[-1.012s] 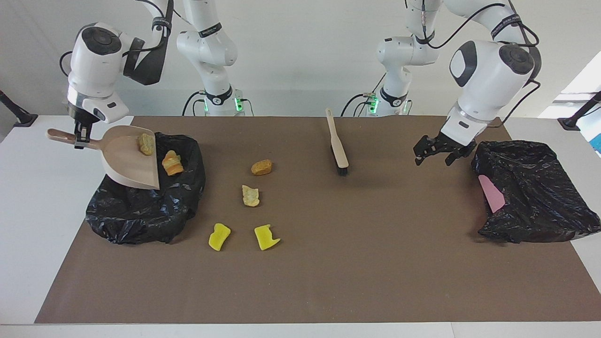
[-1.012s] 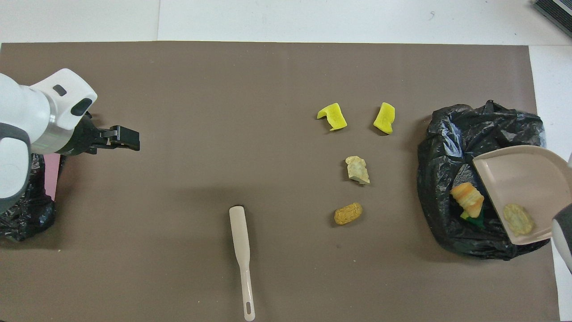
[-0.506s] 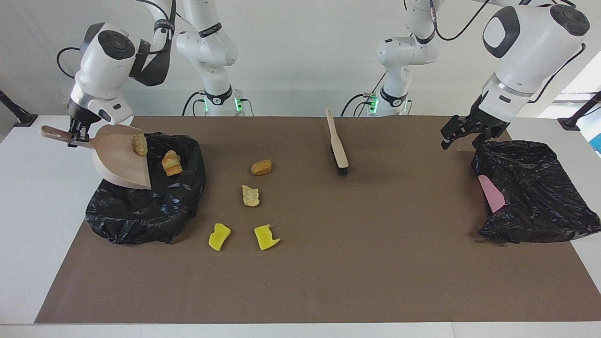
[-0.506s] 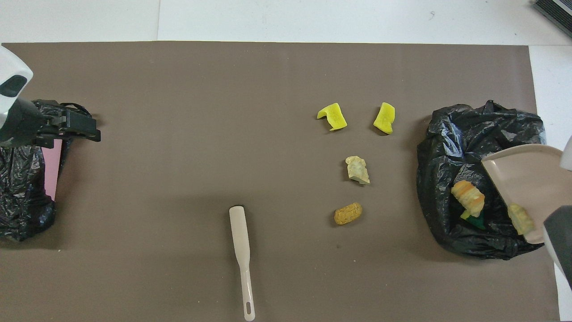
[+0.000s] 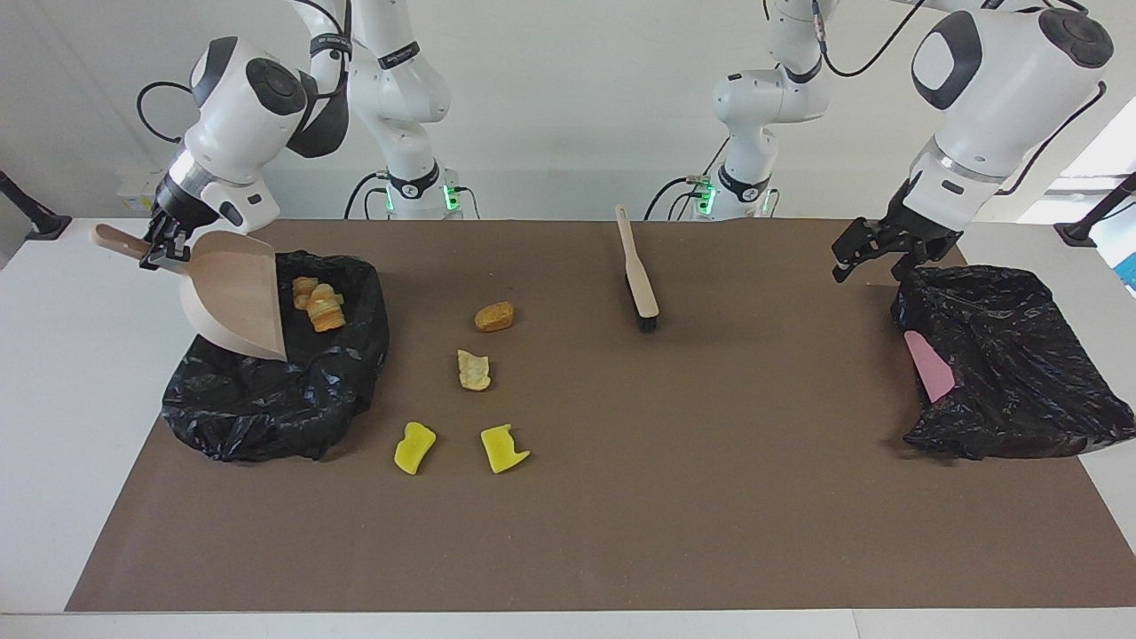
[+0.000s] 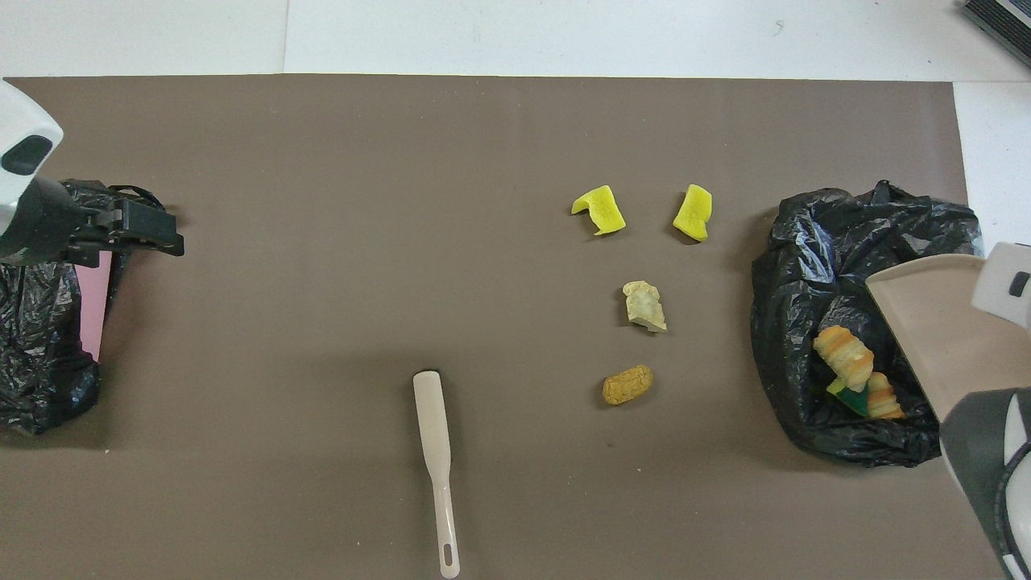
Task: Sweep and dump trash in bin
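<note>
My right gripper (image 5: 162, 248) is shut on the handle of the beige dustpan (image 5: 232, 302), which is tilted steeply over the black bin bag (image 5: 266, 399); the pan (image 6: 926, 322) looks empty. Orange-brown trash chunks (image 5: 319, 306) lie inside the bin bag (image 6: 813, 242). On the brown mat lie an orange-brown chunk (image 5: 494, 316), a tan chunk (image 5: 473, 369) and two yellow chunks (image 5: 414, 446) (image 5: 503, 447). The brush (image 5: 637, 271) lies alone on the mat, nearer to the robots. My left gripper (image 5: 868, 266) hangs open over the edge of the second bag, holding nothing.
A second black bag (image 5: 1012, 373) with a flat pink piece (image 5: 927, 368) lies at the left arm's end of the table. The brown mat (image 5: 710, 497) covers most of the white table.
The dustpan has tipped further and the chunk on it has slid into the bin bag. My left gripper rose and drew back over the second bag, then held still.
</note>
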